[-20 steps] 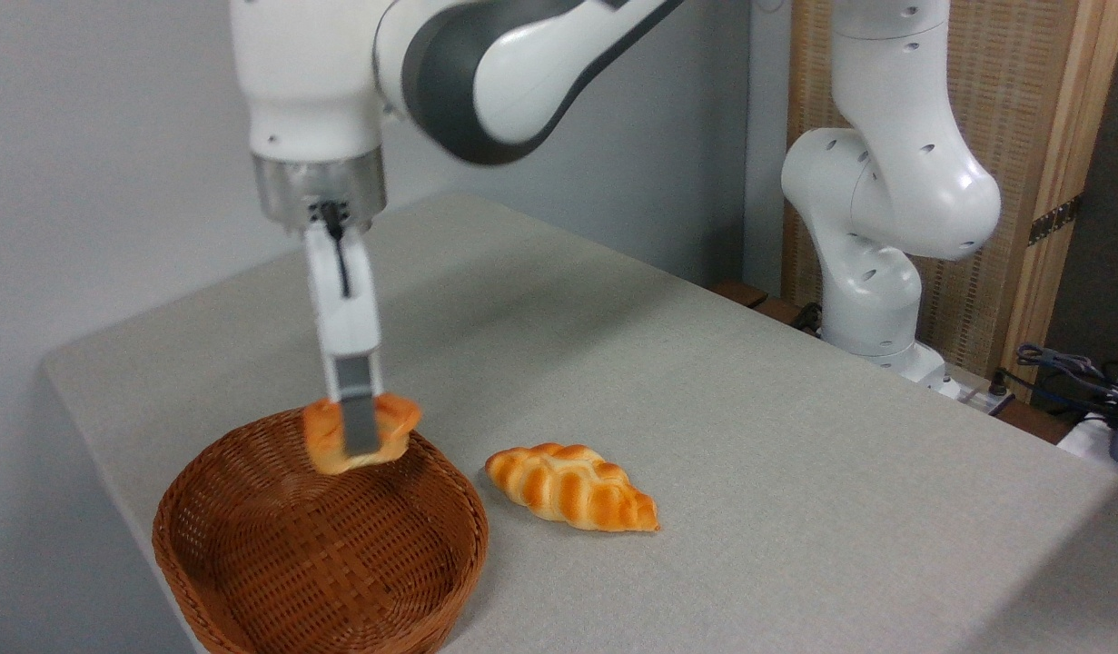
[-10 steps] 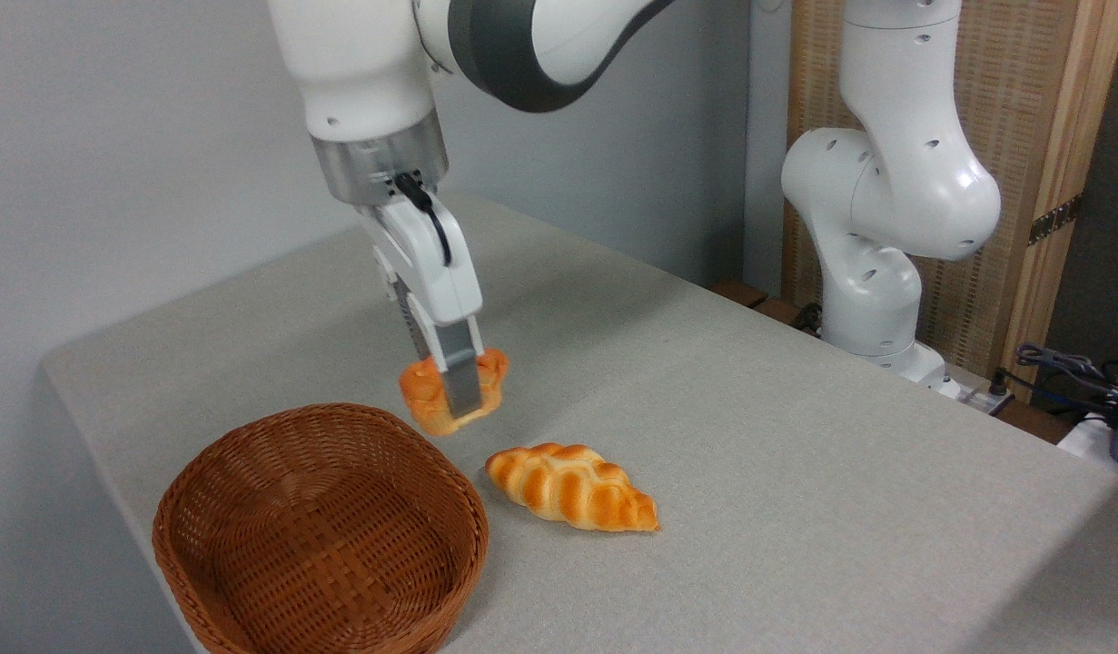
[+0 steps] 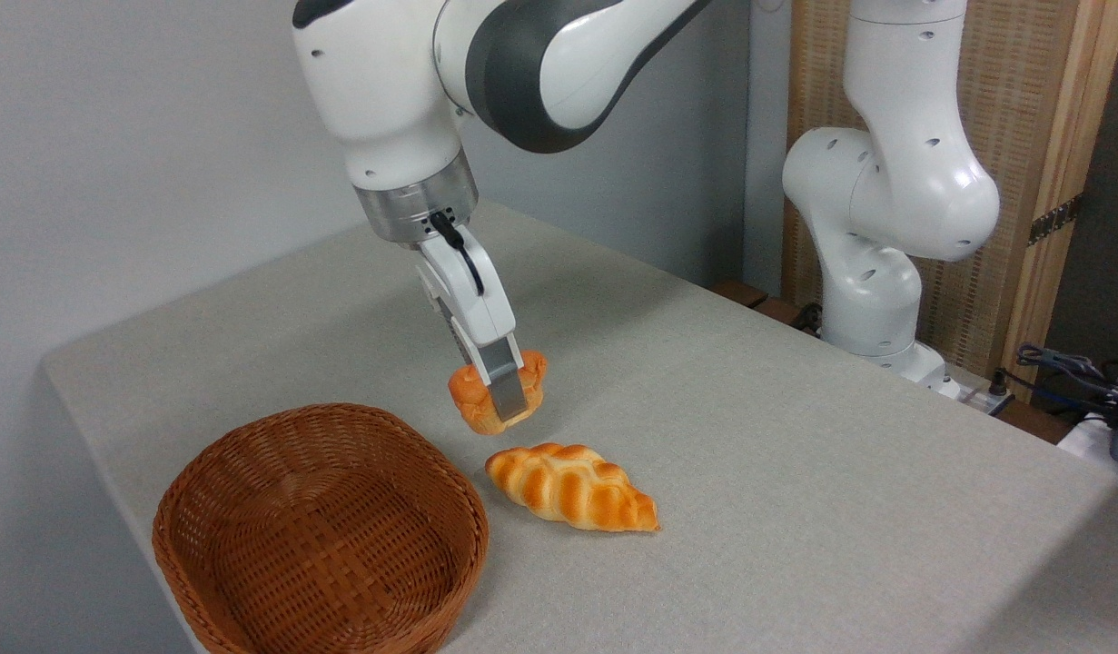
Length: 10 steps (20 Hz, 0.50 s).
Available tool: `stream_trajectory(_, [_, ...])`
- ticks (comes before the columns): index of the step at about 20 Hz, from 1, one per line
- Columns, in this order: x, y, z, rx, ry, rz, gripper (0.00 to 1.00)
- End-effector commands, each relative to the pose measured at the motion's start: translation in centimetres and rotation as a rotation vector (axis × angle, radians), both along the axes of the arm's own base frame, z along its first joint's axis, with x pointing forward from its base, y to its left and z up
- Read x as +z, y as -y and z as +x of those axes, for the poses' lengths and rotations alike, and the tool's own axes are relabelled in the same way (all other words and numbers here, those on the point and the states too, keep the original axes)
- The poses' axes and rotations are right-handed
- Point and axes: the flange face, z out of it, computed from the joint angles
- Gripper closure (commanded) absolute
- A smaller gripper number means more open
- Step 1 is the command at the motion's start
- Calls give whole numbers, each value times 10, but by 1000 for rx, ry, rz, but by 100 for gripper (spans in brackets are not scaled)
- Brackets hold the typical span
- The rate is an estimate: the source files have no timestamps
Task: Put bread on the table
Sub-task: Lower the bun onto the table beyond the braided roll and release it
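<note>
And the bread (image 3: 497, 398) is clear of the basket (image 3: 321, 536)! A second ago the little bun hung right over the wicker bowl; half a second ago it had crossed the far right rim; now it is out over open table (image 3: 795, 472), carried to the right and a touch lower. The gripper (image 3: 502, 404) is opening its fingers to let go of the bun, one grey fingertip (image 3: 507, 389) across its near face, and the wrist leans so the fingers slant down to the right.

Only the one fixed camera here, so that is the whole picture. The bun hangs just beyond the braided loaf (image 3: 569, 485), which lies flat on the cloth and has not shifted. The basket sits empty at the near left, unmoved too.

What does it mean? The lift-out looks done and the carry is nearly over. I judge the bun is still in the air, though the gap under it is hard to read from this angle. The release is already under way; what remains is the bun's short drop to the table, clear of the loaf.
</note>
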Motion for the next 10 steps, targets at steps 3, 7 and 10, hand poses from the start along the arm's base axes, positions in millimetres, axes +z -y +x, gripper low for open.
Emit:
stream_trajectory(3, [-9,10,-7,-6,-29,-8,0])
stream_trajectory(7, [-9,10,-7,-6,-29,-6,0])
stream_trajectory(10, [-9,10,-7,-8,-28,-5,0])
